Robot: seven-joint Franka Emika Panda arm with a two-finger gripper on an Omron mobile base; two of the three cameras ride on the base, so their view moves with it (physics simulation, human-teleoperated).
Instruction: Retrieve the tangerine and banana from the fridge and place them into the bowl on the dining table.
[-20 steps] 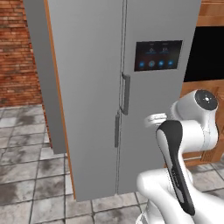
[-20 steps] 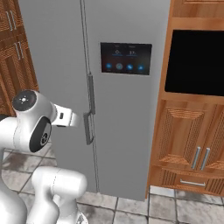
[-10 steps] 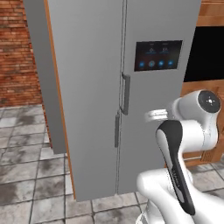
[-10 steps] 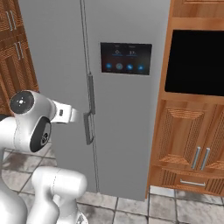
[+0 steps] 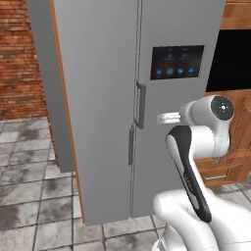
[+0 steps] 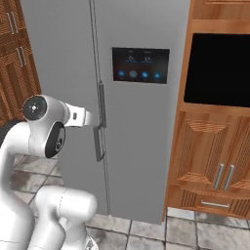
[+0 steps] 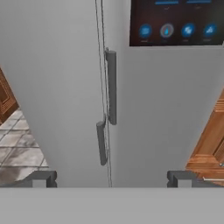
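The fridge (image 5: 98,88) stands right in front of me, tall and grey, with both doors shut. Its two dark vertical handles (image 7: 112,87) meet at the centre seam, the left one (image 7: 101,142) lower; a dark dispenser panel (image 6: 140,65) is set in the right door. My gripper (image 7: 111,179) is open and empty, its fingertips (image 7: 41,178) spread wide and aimed at the handles from a short distance. In the right base view my hand (image 6: 80,118) reaches level with the handles (image 6: 100,122). The tangerine and banana are hidden behind the doors. The bowl and dining table are out of view.
Wooden cabinets (image 6: 215,161) with a black oven window (image 6: 219,63) flank the fridge on the right. More wooden cabinets (image 6: 14,58) stand at the left, and a brick wall (image 5: 19,59) lies beyond. Grey floor tiles (image 5: 29,196) spread at the fridge's foot.
My hand has edged forward toward the fridge handles and risen slightly. The jaws have stayed open and the fridge doors have stayed shut.
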